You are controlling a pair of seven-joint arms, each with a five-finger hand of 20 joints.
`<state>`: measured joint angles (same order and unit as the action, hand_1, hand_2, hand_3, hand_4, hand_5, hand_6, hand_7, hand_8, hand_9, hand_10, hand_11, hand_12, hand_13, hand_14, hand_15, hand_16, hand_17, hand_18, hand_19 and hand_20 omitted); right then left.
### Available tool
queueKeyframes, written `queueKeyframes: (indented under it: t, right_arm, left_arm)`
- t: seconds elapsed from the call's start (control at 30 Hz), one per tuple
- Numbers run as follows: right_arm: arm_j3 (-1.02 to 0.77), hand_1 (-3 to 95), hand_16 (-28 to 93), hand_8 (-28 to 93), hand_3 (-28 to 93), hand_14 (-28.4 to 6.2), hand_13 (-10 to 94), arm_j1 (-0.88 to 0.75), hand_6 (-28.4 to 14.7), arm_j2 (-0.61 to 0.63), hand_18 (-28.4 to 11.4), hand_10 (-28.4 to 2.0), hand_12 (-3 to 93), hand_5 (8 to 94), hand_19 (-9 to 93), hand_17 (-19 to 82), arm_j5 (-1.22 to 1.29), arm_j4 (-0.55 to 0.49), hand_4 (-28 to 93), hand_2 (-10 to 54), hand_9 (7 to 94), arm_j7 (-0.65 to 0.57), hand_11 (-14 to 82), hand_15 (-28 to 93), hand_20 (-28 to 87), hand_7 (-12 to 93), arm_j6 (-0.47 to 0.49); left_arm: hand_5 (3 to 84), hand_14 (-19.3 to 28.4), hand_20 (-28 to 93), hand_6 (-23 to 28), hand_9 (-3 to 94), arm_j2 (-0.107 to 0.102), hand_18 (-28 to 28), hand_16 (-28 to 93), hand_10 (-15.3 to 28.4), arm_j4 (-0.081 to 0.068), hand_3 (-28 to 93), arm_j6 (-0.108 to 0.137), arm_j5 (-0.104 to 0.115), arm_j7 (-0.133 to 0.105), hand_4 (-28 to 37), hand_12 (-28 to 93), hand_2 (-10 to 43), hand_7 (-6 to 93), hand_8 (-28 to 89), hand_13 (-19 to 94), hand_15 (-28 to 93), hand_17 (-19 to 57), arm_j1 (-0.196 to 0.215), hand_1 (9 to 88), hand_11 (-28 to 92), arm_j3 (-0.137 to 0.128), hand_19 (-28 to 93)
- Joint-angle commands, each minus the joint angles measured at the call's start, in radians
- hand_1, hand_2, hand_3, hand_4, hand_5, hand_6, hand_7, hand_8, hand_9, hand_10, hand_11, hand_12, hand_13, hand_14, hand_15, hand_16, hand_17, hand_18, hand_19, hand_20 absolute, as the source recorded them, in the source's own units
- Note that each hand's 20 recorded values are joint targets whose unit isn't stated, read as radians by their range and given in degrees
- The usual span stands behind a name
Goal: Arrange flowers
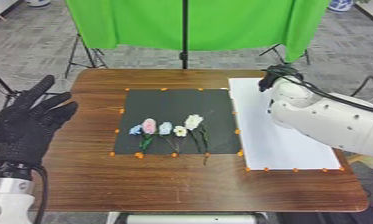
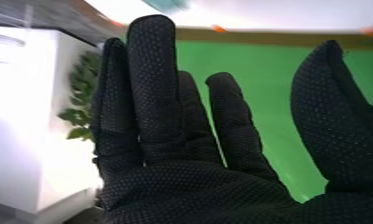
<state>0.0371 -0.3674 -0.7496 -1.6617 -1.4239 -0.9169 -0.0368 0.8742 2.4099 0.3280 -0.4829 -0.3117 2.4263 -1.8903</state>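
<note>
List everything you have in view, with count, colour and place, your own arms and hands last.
Flowers: five, one pink, two blue, two white, side by side on the mat
Mat: one, black, mid-table
Sheet: one, white, right of the mat
Markers: several, orange, along mat and sheet edges
Table: one, brown
Cloth: green, behind the table
Pole: one, black, before the cloth
Foliage: green, beside a white surface
Left hand: one, black, above the table's left edge
Right hand: one, black, over the sheet's far end
</note>
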Motion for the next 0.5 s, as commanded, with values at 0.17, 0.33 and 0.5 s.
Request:
queueKeyframes:
  t: [0.17,0.33,0.5]
  right_arm:
    - [-0.055,27.4,8,-12,83,-12.7,57,-0.072,-2.7,0.059,-19.5,-14.9,12.5,37.8,89,29,0.016,0.02,-27,-3.7,38.5,0.001,8.6,64,-5,13,0.091]
    - [-0.047,28.5,8,-12,83,-12.4,57,-0.068,-0.8,0.05,-19.5,-11.6,12.3,38.5,88,28,0.004,0.025,-28,-4.3,39.6,0.014,8.8,64,-5,14,0.089]
    - [-0.018,28.6,8,-13,83,-12.1,58,-0.044,-1.6,0.036,-19.6,-13.3,12.3,36.9,88,28,-0.011,0.033,-28,-4.5,39.6,0.0,8.3,63,-5,14,0.047]
  left_arm:
    - [30.7,28.4,25,6.8,32.7,0.0,25.9,-13,21.1,-0.003,77,-0.011,0.01,0.002,-28.2,11,9.1,17.3,-11,25,61,-7.1,0.007,21.4,32,0.003,59]
    - [30.7,28.4,25,6.8,32.7,-0.002,26.0,-13,21.0,-0.004,77,-0.011,0.015,-0.009,-28.2,11,9.1,17.3,-11,25,61,-7.1,0.005,21.4,32,0.007,59]
    - [30.7,28.4,25,6.8,32.7,-0.002,25.9,-13,21.0,-0.005,77,-0.009,0.015,-0.016,-28.2,11,9.1,17.2,-11,25,61,-7.1,0.001,21.4,32,0.01,59]
